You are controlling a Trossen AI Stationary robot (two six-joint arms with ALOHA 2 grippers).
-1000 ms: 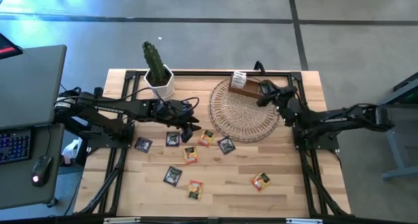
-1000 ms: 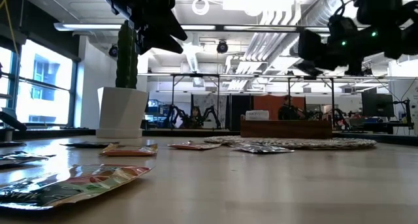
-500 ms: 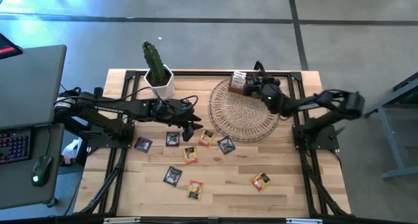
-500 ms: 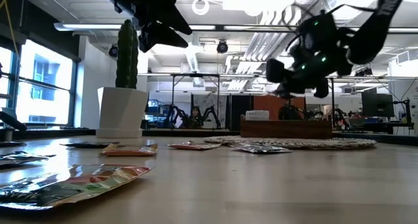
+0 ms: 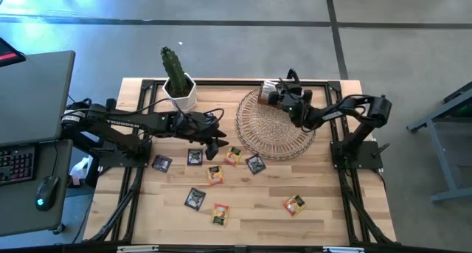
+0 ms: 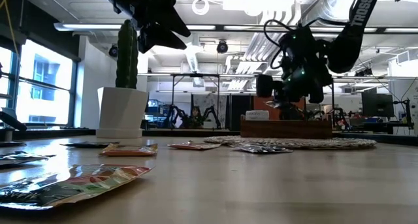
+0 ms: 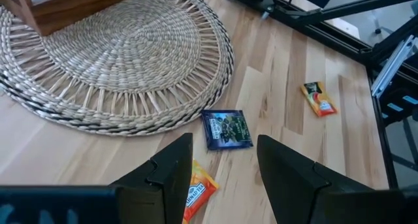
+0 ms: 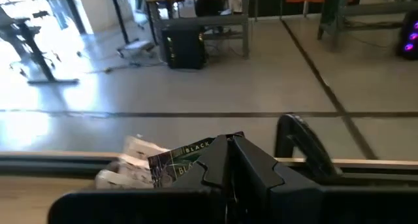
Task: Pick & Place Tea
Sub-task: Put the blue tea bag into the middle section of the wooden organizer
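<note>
Eight tea sachets (image 5: 214, 175) left loose on the table, one more being placed.
Left gripper (image 5: 217, 141) hanging with fingers (image 7: 171, 168) partly open and empty, a dark sachet (image 7: 226, 128) lying just ahead between them; next, lowering and closing. Right gripper (image 8: 228, 142) over the wooden box (image 6: 286, 128), fingers pinched on a black sachet (image 8: 179, 164) at their tips; next, probably releasing there.

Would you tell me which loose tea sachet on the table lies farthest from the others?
The yellow-orange sachet near the table's front right, well apart from the cluster below the left gripper.
</note>
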